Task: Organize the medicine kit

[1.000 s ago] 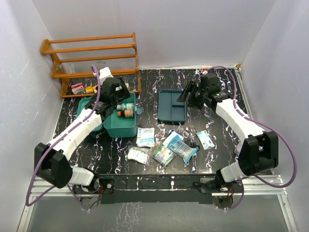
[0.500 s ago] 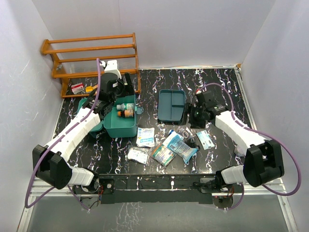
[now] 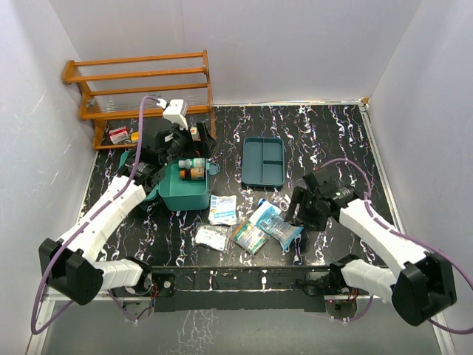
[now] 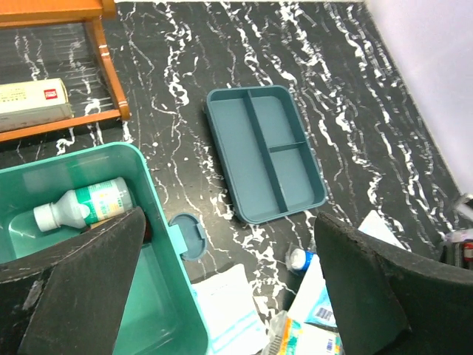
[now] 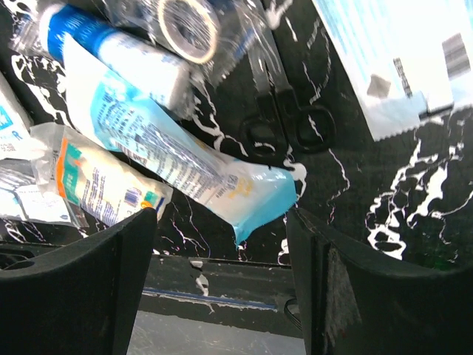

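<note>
A: Step in hand?

B: A pick-up among the loose supplies is judged to be under way. The right gripper (image 5: pixel 220 218) is held low over the packets at lower centre of the top view, its fingers spread and nothing held. In the right wrist view the pale-blue end of a blue-and-white sachet (image 5: pixel 177 151) lies between the two fingers, and black scissors (image 5: pixel 284 122) lie just above it.

A: Left side?

B: The left gripper (image 4: pixel 229 222) hangs above the medicine kit (image 3: pixel 181 188), spread wide and empty. No part in the pick is expected of it.

A: What is called for next?

B: A short descent, then a closing on the sachet alone. The scissors and the neighbouring packets are close, so a double grab is to be guarded against. A carry up and to the left, to the kit, would follow.

A: Kit, position and condition?

B: It is set left of centre in the top view, just below the wooden rack (image 3: pixel 140 81). It is light teal-green with rounded corners; the lid is open and a rounded latch tab shows at the right wall. A white bottle (image 4: pixel 81 205) with a green label lies on its side inside, and a small item with orange is noted beside it but not identified. Much floor space is free. The darker divided tray (image 4: pixel 264 151) lies apart to the right, with nothing in it.
</note>
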`<action>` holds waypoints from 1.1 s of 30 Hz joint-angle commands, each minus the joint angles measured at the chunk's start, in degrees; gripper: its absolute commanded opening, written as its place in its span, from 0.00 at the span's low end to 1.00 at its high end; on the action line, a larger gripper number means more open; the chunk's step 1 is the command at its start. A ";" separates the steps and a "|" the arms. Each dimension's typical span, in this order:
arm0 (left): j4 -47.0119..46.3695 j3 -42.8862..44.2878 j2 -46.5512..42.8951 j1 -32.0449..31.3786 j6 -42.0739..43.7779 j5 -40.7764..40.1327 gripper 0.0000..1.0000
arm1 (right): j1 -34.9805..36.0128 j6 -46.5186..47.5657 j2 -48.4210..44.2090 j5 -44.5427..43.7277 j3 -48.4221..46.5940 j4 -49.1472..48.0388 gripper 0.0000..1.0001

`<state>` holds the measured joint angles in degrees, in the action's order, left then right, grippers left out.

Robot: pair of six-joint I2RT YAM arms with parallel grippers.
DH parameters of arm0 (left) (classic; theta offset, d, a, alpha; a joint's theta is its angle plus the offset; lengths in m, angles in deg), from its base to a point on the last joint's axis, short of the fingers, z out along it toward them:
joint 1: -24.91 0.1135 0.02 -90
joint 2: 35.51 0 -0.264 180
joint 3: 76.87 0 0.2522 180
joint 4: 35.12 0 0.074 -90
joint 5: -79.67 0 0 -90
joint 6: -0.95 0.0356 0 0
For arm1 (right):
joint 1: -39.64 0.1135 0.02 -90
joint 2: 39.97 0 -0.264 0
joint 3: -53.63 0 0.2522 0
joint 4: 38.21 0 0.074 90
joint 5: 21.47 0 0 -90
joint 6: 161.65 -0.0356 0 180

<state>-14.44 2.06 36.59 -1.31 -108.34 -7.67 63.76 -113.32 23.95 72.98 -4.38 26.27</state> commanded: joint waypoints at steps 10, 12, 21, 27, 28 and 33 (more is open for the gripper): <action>1.80 -0.40 -4.14 0.29 -4.69 6.30 0.99 | 0.24 -11.96 -6.31 6.44 15.38 -20.96 0.61; 1.26 -0.59 -3.91 0.29 -4.93 6.86 0.99 | 0.30 -13.92 -7.14 3.78 17.20 -22.87 0.57; 1.39 -0.15 -3.37 0.29 -6.05 9.55 0.98 | 0.31 -15.64 -6.96 0.86 22.65 -29.45 0.33; 2.14 -0.58 -3.80 0.33 -7.10 10.99 0.98 | 0.25 -11.25 -7.70 -0.81 20.40 -27.80 0.08; 2.32 -0.57 -3.76 0.30 -7.27 11.60 0.98 | 0.28 -10.37 -8.28 -0.65 19.23 -27.18 0.06; 3.99 -0.33 -3.10 0.50 -8.78 18.54 0.98 | 0.31 -4.12 -11.63 1.16 12.32 -23.88 0.02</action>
<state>-12.43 1.69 33.72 -1.25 -115.48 3.96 63.92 -123.64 15.58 74.48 15.38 2.01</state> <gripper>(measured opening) 0.980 0.035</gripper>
